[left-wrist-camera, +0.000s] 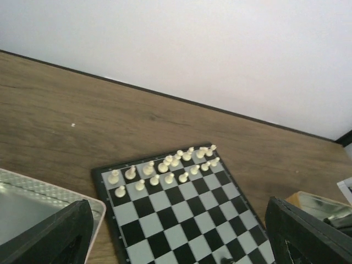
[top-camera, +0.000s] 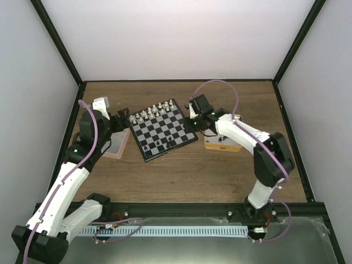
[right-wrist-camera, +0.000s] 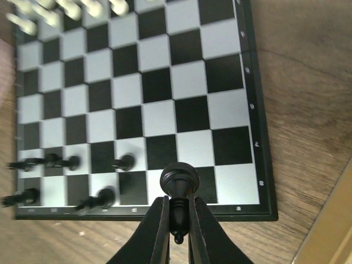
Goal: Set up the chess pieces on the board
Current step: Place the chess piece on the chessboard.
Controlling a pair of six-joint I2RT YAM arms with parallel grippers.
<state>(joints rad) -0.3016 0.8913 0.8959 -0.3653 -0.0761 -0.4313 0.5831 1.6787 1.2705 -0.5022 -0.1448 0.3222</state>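
Chess piece (right-wrist-camera: 179,179), black, tiny, light and likely slick, is clamped in the right claw (right-wrist-camera: 177,215) above the board's (right-wrist-camera: 190,113) dark-side back row; best gripped at its narrow waist. Left claw (left-wrist-camera: 177,237) gapes, empty.

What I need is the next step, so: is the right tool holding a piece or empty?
Holding one: the right wrist view shows the right tool shut on a black chess piece.
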